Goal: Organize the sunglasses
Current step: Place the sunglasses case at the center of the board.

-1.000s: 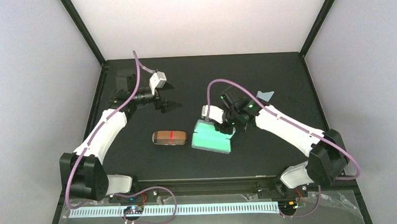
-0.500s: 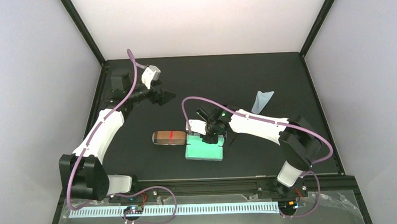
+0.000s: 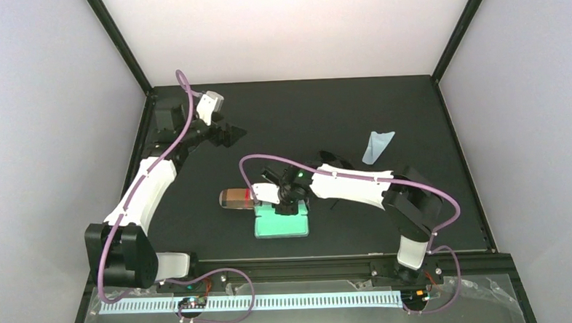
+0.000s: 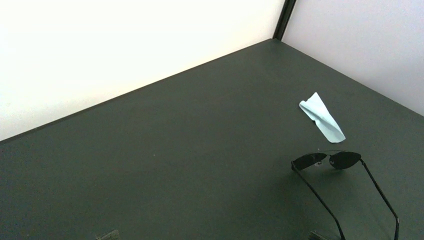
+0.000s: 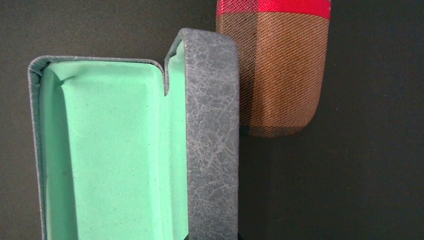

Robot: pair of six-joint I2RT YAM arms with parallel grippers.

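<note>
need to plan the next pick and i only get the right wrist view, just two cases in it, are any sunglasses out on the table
Observer: Yes, the left wrist view shows a black pair of sunglasses lying on the table, arms unfolded.
Operator: ok is the left arm free to take them
Observer: The left gripper is open and empty, over the far left part of the table.

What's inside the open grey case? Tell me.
Only mint-green lining shows inside the grey case; nothing lies in it. The right wrist view cuts off one end, and the right gripper hides its far edge from above.
</note>
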